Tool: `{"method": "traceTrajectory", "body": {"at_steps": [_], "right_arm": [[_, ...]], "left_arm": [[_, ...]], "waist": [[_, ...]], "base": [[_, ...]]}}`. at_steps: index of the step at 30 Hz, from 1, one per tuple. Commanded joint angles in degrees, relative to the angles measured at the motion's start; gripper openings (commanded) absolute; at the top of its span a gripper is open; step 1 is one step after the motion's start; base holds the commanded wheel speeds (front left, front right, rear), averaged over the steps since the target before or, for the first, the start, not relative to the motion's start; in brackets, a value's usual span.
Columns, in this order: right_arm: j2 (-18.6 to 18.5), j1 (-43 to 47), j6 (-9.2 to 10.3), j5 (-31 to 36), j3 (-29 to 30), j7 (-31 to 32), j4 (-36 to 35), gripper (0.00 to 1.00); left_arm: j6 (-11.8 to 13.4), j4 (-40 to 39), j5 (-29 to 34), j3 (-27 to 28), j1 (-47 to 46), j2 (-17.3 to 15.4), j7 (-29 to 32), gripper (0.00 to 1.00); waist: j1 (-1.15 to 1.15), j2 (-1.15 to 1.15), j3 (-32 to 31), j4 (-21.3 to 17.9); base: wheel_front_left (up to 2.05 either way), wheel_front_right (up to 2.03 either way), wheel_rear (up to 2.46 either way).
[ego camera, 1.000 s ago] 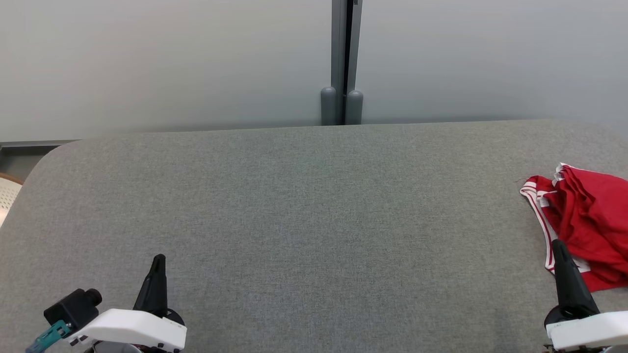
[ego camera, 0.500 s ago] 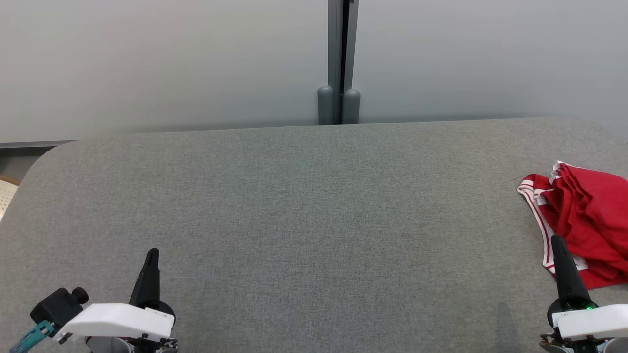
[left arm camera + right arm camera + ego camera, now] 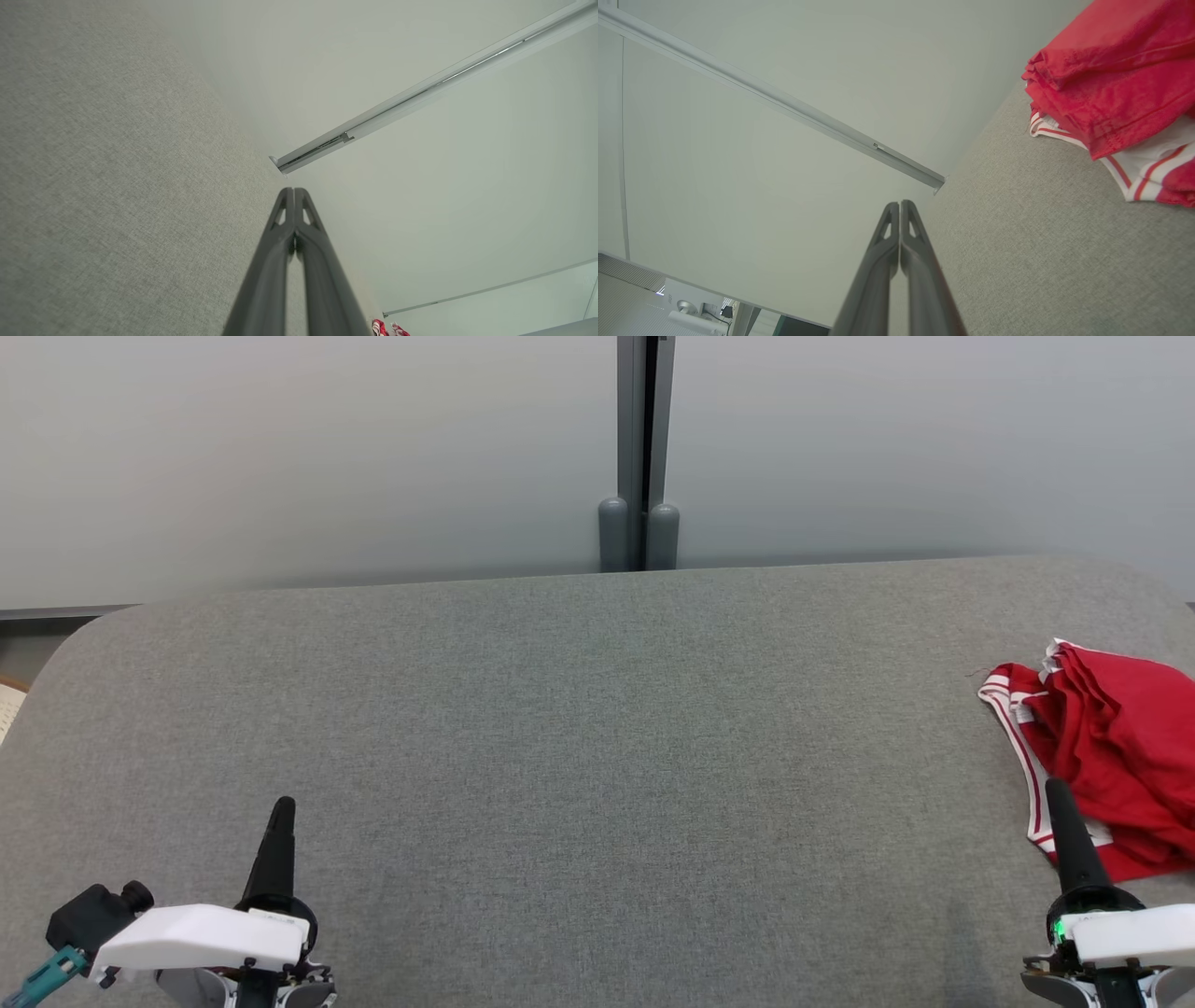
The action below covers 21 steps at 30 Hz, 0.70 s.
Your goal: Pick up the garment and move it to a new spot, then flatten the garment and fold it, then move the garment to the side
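1. The grey worktop point(image 3: 597, 728) lies open from its left edge across the middle, leaving a claw free passage there.
2. At the far right the crumpled red garment point(image 3: 1120, 737) lies as an obstacle on the surface; the right claw point(image 3: 1055, 791), fingers pressed together, sits just beside its near-left edge.
3. The pale wall point(image 3: 280, 457) and its grey post point(image 3: 639, 448) close off the far edge.

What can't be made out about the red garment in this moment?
Head view: the garment runs off the right edge, so its full shape and kind are unknown.
Head view: the right gripper covers part of its striped hem.
Right wrist view: top and right edges crop it.
Left wrist view: a tiny scrap at the bottom edge, too small to read.
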<state>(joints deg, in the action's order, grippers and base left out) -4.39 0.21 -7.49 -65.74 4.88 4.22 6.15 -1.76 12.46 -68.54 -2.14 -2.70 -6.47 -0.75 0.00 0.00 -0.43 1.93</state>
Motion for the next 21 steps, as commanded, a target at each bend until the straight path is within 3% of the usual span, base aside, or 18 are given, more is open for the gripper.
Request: {"method": "traceTrajectory", "body": {"at_steps": [1,21], "right_arm": [[-0.15,-1.11,-0.03,-1.29,0.14,0.25,-0.26,0.00],[0.30,-3.35,-0.02,-11.73,0.54,0.92,3.12,0.00]], "left_arm": [[-0.54,-0.33,-1.13,0.67,-1.37,-0.20,0.17,0.00],[-2.73,0.41,-10.51,3.66,-2.42,1.03,2.84,0.00]], "waist": [[0.00,0.00,0.01,-0.02],[0.00,0.00,0.21,-0.68]], "base": [[0.00,0.00,0.00],[0.00,0.00,0.00]]}}
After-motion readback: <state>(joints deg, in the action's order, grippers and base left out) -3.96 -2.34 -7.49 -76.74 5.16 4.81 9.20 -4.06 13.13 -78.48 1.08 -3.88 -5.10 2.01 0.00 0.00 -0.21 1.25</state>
